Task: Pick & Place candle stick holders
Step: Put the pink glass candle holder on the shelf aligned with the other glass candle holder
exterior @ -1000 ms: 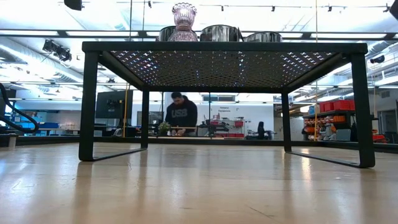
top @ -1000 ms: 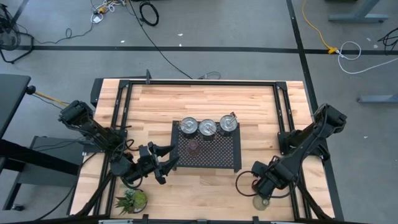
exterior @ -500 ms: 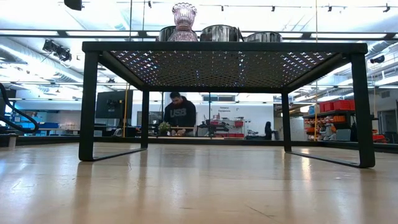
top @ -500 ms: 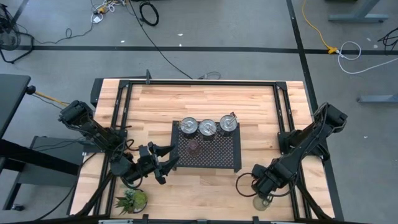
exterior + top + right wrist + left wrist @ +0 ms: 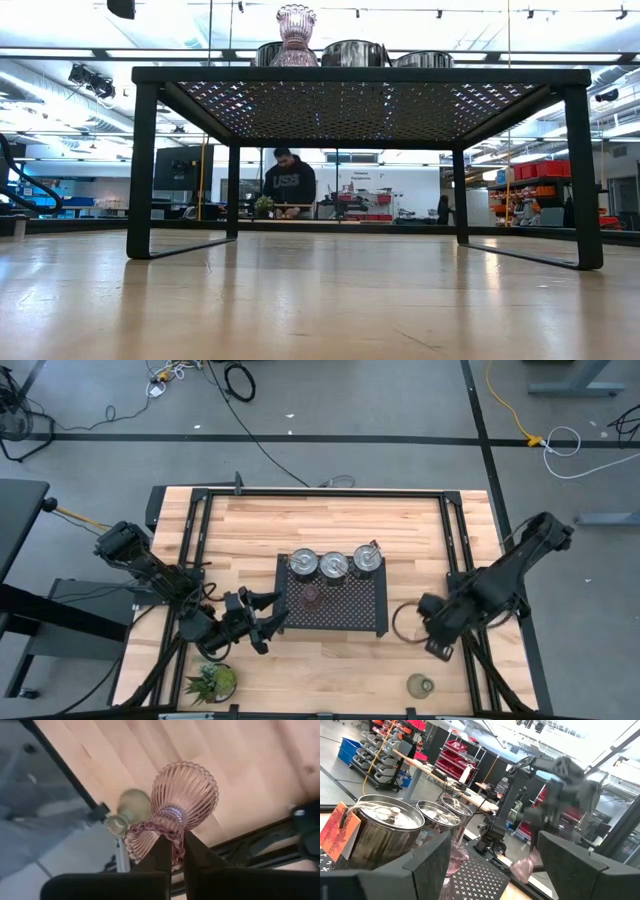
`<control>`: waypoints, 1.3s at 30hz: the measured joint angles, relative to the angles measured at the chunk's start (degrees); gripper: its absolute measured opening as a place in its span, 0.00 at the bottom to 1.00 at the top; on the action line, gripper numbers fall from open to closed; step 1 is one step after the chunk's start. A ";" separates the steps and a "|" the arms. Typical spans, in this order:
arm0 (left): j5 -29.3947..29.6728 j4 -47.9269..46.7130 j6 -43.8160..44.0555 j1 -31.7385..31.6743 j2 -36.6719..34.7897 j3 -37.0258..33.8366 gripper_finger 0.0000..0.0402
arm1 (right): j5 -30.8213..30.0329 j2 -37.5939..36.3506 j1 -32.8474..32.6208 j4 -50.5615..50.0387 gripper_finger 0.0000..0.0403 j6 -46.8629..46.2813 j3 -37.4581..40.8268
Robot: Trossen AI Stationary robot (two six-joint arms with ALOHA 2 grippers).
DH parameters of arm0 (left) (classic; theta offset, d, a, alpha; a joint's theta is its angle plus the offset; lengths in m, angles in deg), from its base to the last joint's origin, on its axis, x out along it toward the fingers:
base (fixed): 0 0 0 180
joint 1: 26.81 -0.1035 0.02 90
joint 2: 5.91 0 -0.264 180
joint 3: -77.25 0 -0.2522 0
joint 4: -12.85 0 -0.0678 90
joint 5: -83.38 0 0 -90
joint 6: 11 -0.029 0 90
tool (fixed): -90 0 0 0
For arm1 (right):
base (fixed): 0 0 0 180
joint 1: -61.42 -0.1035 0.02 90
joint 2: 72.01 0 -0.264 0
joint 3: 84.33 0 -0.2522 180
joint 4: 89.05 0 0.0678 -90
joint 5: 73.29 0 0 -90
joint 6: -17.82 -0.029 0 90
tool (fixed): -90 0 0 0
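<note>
The left hand (image 5: 268, 614) is held high over the worktop (image 5: 330, 525), just left of the tray (image 5: 350, 610), its fingers (image 5: 427, 862) spread apart with nothing between them. A potted plant (image 5: 213, 682) stands near it, at the worktop's near edge.

Just beyond this hand's fingertips a pink glass holder (image 5: 311, 595) stands on the tray's near-left part. Farther from the hand, along the tray's far edge, three silver holders (image 5: 334, 563) are lined up in a row, close together (an orange tag (image 5: 339, 831) hangs from the nearest one in the left wrist view). In the low view the pink holder (image 5: 296, 24) is seen upright on top of the tray (image 5: 360, 75), with the silver ones (image 5: 352, 52) behind it. A person (image 5: 288, 186) is visible far off in the room.

The right hand (image 5: 432, 628) is raised to the right of the tray, clear of it. Its fingers (image 5: 165, 852) are clenched on the frilled rim of a second pink holder (image 5: 177, 807), which is carried tilted above the wood. A greenish holder (image 5: 420, 685) is left standing on the worktop near this hand, by the near edge, apart from the fingers.
</note>
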 joint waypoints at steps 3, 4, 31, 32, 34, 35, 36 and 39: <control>-0.01 -0.12 -0.03 -0.26 0.00 0.00 0.74 | -3.15 -1.48 1.46 -2.27 0.02 0.23 -5.36; -0.03 -0.14 -0.01 -0.40 0.00 0.00 0.74 | -4.24 -1.61 1.95 -2.27 0.02 0.76 -7.24; -5.39 -0.21 0.33 -3.49 0.00 0.02 0.74 | 0.91 19.10 24.39 4.96 0.02 35.74 -32.72; -5.41 -0.21 0.72 -3.49 0.00 0.02 0.74 | 1.55 19.90 24.97 4.56 0.02 36.38 -32.72; -5.72 -0.21 1.51 -3.49 0.00 0.02 0.74 | 1.69 21.17 25.94 4.58 0.02 37.38 -32.72; -6.06 -0.21 1.54 -3.49 0.00 0.02 0.74 | 1.78 21.82 26.44 4.78 0.02 37.91 -32.78; -6.36 -0.21 1.52 -3.49 0.00 0.02 0.74 | 1.82 22.42 26.87 4.81 0.02 38.49 -32.78; -6.46 -0.22 1.51 -3.49 0.00 0.02 0.74 | 1.79 24.35 28.05 5.28 0.02 39.67 -32.76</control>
